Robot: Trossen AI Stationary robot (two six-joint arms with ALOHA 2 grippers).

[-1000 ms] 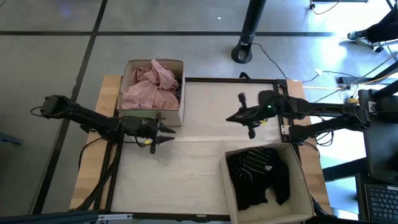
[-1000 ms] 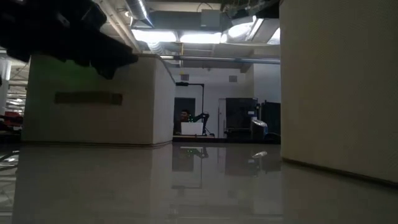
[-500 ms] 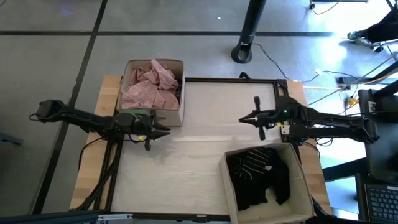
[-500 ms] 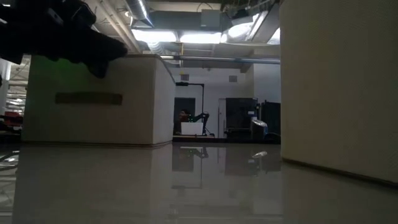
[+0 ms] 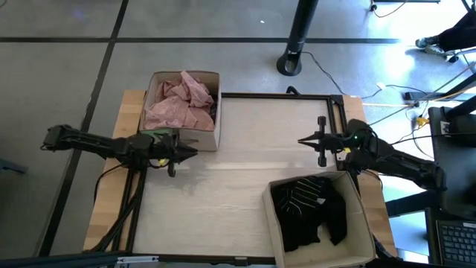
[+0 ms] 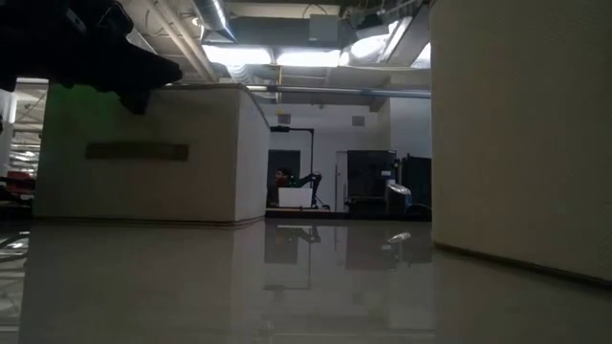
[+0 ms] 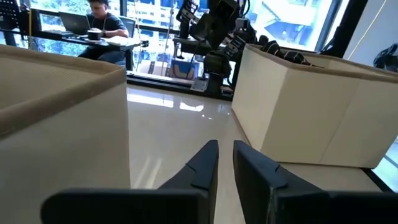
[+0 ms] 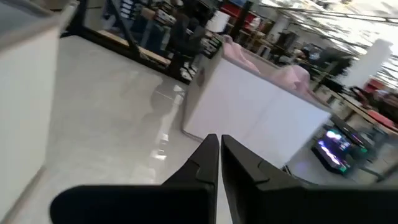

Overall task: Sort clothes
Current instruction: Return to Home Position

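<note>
Far box (image 5: 204, 139): no lettering to read.
Dark strip (image 6: 134, 150) on its wall: too dim to read.
Near box (image 5: 363, 219): no lettering to read.
Black clothes (image 5: 301, 201): white stripes only, no words.

Table (image 5: 223, 171) pale wood-grain, glossy; pink clothes (image 5: 178, 108) soft crumpled cloth; boxes (image 7: 298, 118) matt, perhaps fabric.

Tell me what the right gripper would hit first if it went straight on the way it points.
Probably, after crossing bare white table, the right gripper meets the tan open-topped box holding pale pink clothes.
</note>
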